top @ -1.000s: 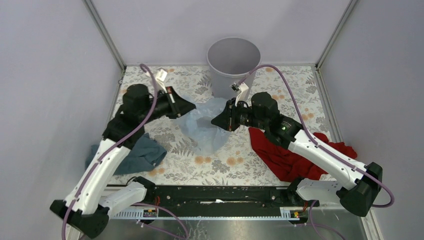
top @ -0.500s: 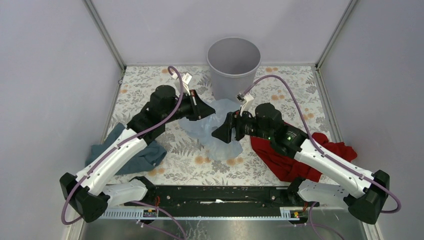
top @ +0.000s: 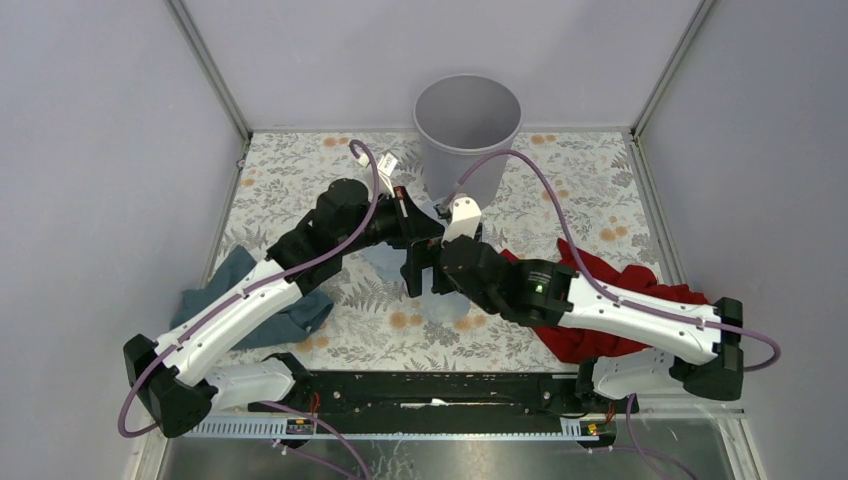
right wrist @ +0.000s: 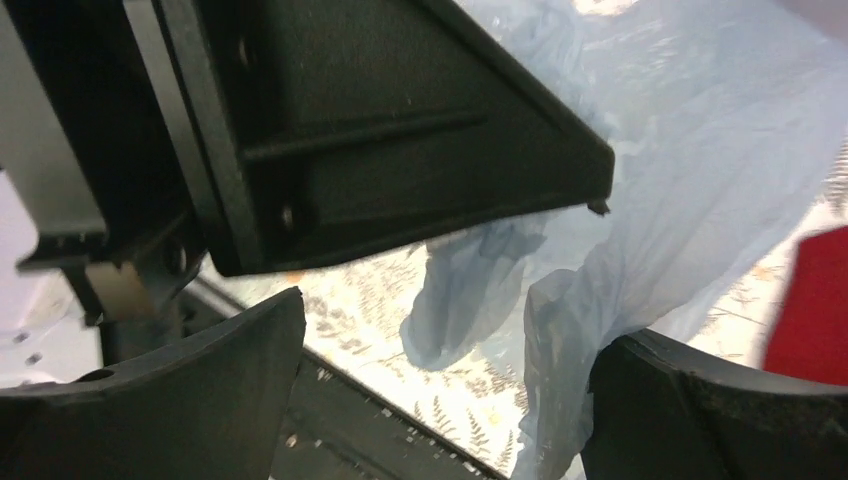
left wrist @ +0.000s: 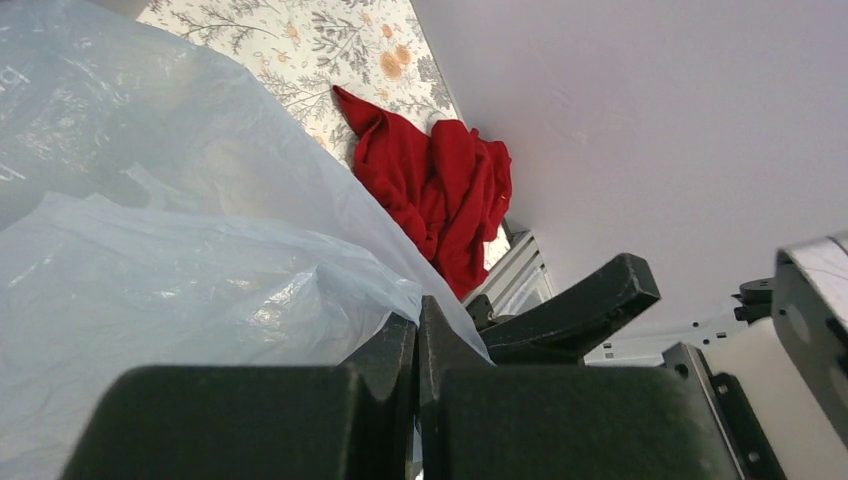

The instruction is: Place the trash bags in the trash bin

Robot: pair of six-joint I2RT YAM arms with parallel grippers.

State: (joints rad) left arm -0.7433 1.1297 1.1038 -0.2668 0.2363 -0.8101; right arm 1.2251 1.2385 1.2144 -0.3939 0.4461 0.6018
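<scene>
The pale-blue translucent trash bag hangs over the middle of the floral table, mostly hidden in the top view by both arms. My left gripper is shut on a fold of the bag, with film pinched between its closed fingers. My right gripper sits just below and in front of the left one, jaws wide open. A hanging strand of the bag passes between its fingers, close to the right one, ungripped. The grey trash bin stands upright at the back centre, behind both grippers.
A red cloth lies on the right under the right arm and also shows in the left wrist view. A dark teal cloth lies at the left near the left arm. Grey walls close in the table.
My left gripper carried the bag rightward toward the middle. My right gripper let go of the bag, opened wide and turned and moved slightly nearer, ending under the left gripper.
</scene>
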